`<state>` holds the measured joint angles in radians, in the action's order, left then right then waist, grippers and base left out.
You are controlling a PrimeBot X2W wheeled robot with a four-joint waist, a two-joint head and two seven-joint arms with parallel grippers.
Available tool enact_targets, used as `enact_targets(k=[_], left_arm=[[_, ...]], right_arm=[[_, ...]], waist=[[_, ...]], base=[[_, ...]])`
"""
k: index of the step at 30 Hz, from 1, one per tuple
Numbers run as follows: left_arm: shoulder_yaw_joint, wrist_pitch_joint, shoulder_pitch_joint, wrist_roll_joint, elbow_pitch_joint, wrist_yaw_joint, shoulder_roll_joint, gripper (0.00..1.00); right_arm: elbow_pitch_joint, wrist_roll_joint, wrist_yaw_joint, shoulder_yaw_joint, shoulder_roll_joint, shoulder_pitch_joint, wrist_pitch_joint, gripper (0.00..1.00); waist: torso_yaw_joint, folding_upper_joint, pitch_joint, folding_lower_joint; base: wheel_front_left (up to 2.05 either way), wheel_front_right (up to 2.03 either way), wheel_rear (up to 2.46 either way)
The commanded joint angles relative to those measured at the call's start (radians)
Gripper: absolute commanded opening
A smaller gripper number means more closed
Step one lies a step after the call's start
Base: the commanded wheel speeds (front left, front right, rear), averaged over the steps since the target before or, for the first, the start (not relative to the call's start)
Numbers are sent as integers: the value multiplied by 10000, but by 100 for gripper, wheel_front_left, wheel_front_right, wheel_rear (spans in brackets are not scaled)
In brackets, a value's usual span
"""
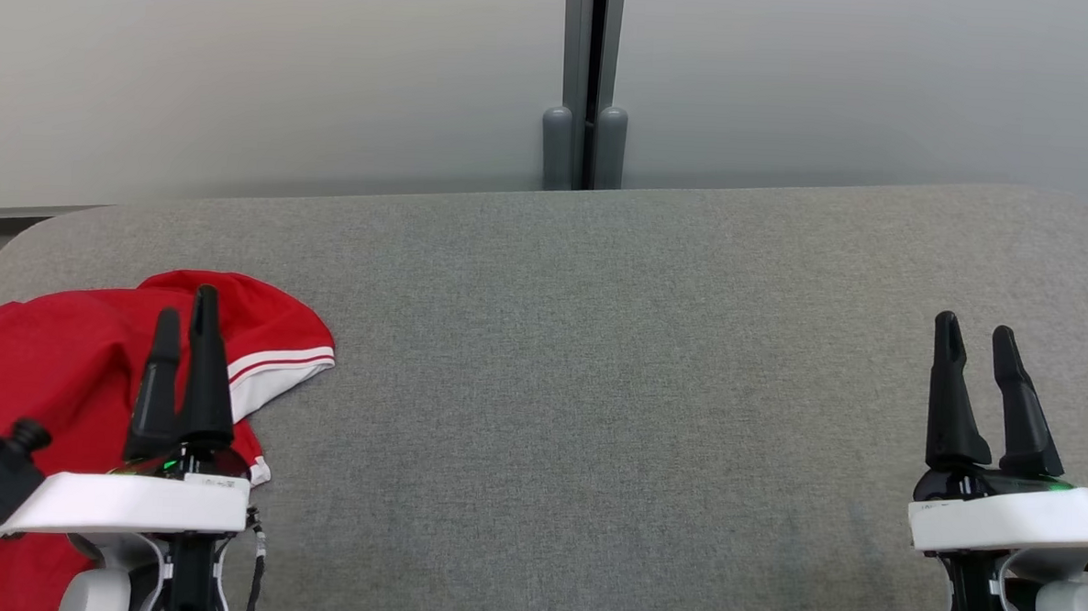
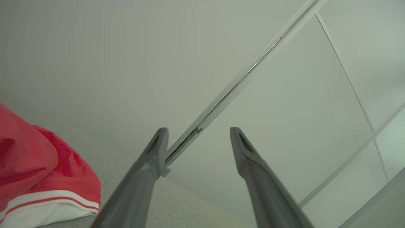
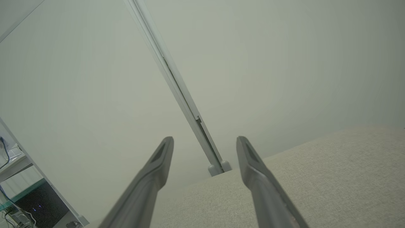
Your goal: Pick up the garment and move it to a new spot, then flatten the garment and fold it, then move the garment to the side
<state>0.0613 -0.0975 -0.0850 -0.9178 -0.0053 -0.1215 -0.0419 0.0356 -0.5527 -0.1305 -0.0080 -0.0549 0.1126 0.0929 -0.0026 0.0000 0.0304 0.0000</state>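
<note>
- Grey fabric-covered table (image 1: 597, 363) with rounded far corners, mostly bare.
- Pale wall panels (image 1: 242, 72) behind the table; a grey post (image 1: 589, 115) marks the seam between them, with two rounded caps at its foot.
- Right wrist view: a dark box with small lights (image 3: 34, 202) sits low at the left, past the panel edge.
- Red garment (image 1: 45, 366) with a white-and-red striped cuff lies bunched at the table's near left corner.
- Left gripper (image 1: 187, 304) points away from the robot over the garment's right part, fingers spread wide and holding nothing; it doesn't touch the cloth.
- Right gripper (image 1: 975, 324) is above bare table at the near right, well apart from the garment, fingers spread and empty.
- Both white wrist housings carry a small printed label, too small to read; a green light glows at each gripper base.
</note>
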Motion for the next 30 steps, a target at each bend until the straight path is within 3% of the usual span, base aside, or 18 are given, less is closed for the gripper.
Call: enact_targets(k=[1,14,30], left_arm=[[-105,-67,-95,390,-211,74,-65,100],[-1508,-446,119,3674,583,641,-74,100],[-2266,-872,131,6097,1102,1352,-312,100]], right_arm=[[-175,350,-2,52,-70,158,125,100],[227,2496,-2,227,7,19,493,100],[561,4389,-2,386,53,-101,922,100]], waist=[[-6,0,6,0],[-43,0,14,0],[-30,0,19,0]], base=[[0,0,0],[0,0,0],[0,0,0]])
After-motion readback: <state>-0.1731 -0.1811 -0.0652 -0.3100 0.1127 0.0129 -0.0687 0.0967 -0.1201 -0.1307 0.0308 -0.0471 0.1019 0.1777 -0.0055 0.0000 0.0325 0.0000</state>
